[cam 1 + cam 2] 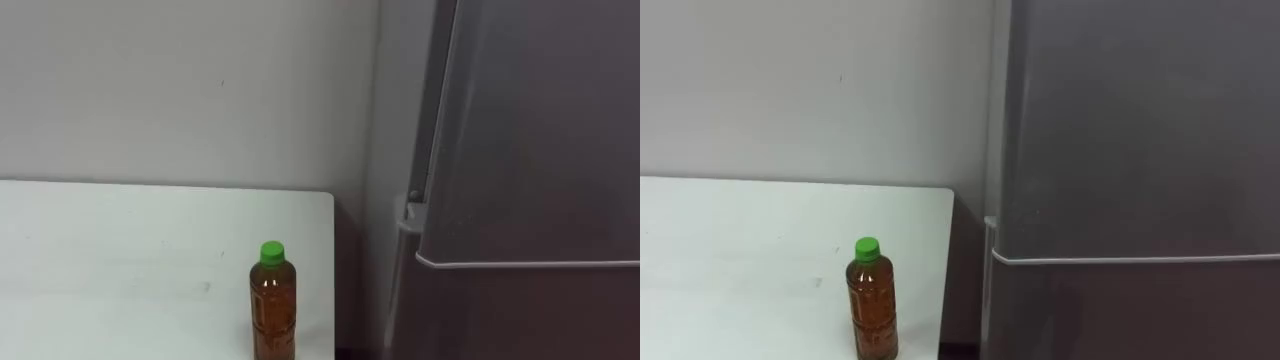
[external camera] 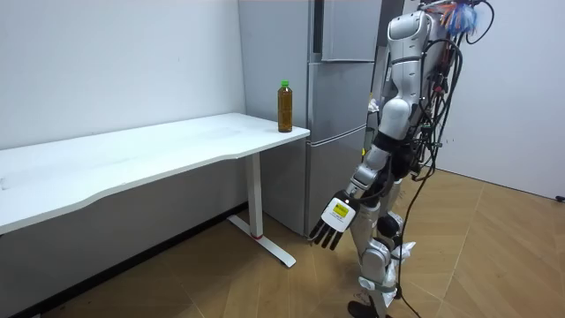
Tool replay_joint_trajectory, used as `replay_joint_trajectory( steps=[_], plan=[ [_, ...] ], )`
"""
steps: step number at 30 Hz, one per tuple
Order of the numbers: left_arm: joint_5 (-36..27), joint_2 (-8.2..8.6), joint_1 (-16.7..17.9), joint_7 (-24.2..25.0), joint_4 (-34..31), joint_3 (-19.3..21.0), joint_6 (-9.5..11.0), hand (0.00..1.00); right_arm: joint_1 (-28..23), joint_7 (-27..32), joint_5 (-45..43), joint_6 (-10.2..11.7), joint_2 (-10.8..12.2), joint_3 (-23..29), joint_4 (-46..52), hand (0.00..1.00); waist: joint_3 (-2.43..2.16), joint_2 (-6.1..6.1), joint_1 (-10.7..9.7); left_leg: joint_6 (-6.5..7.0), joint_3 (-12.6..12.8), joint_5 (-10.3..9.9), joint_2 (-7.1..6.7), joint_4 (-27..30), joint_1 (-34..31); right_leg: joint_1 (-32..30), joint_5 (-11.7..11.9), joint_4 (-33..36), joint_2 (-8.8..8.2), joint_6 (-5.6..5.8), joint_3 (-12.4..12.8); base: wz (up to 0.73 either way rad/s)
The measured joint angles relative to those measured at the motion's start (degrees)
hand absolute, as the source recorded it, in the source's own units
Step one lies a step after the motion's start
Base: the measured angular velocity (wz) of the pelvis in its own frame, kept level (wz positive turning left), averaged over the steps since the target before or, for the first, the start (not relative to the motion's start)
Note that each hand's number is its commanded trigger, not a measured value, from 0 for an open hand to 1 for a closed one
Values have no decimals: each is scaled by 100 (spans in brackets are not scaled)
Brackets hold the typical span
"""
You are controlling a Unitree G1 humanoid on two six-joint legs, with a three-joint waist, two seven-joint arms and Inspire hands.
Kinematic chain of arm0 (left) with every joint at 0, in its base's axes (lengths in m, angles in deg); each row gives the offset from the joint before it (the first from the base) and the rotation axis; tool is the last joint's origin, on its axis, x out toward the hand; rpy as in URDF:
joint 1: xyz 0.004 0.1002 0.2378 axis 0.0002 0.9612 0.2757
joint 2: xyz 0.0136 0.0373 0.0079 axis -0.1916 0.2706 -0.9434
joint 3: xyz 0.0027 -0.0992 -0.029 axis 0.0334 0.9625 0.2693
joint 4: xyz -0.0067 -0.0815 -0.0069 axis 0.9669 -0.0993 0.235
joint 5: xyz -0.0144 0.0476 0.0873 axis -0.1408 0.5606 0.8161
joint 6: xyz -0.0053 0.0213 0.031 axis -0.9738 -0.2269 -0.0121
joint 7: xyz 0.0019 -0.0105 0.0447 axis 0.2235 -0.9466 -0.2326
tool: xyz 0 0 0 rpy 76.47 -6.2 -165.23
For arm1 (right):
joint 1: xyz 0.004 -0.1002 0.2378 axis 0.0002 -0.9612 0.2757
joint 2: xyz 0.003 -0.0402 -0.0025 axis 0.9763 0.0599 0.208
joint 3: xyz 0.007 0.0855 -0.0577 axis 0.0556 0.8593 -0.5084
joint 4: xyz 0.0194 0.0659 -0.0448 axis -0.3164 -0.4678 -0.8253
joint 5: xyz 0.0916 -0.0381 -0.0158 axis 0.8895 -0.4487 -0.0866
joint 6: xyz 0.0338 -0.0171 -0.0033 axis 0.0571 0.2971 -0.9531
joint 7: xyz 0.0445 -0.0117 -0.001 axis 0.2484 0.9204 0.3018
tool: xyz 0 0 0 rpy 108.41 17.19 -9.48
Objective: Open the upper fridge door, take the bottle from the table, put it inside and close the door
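Observation:
A bottle [image 1: 272, 305] of brown liquid with a green cap stands upright on the white table [image 1: 100, 260], close to the corner nearest the fridge. The grey fridge [image 1: 540, 130] rises right beside that corner, with the upper door ajar and the seam between upper and lower door about level with the bottle's cap. In the room view I stand before the fridge [image 2: 340, 35], with the bottle [image 2: 284, 106] off to my left. My left hand [image 2: 334, 221] hangs low at my side, fingers straight, holding nothing and well below the table [image 2: 132, 155].
A pale wall runs behind the table and fridge. The long table stretches away to the room view's left on white legs. Wooden floor lies open around me.

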Motion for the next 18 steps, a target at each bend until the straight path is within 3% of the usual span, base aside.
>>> replay_joint_trajectory(
  steps=[11, 18],
  plan=[
    [86, 16, 64, -196, 55, -7, 3, 0, 23, 34, -269, 46, -1, -11, -17, 0, 7, -5, -8, -1, -9, 1, -1, 7, -6, 8, 4, 0, -11, -7, -8, 0],
    [-49, 18, 93, -200, 89, 24, -198, 0, 92, 81, -423, -41, -2, 7, -21, 0, 7, -10, 2, 0, -16, 1, -8, 13, 0, 23, 4, -2, -53, -3, -103, 1]
  ],
)
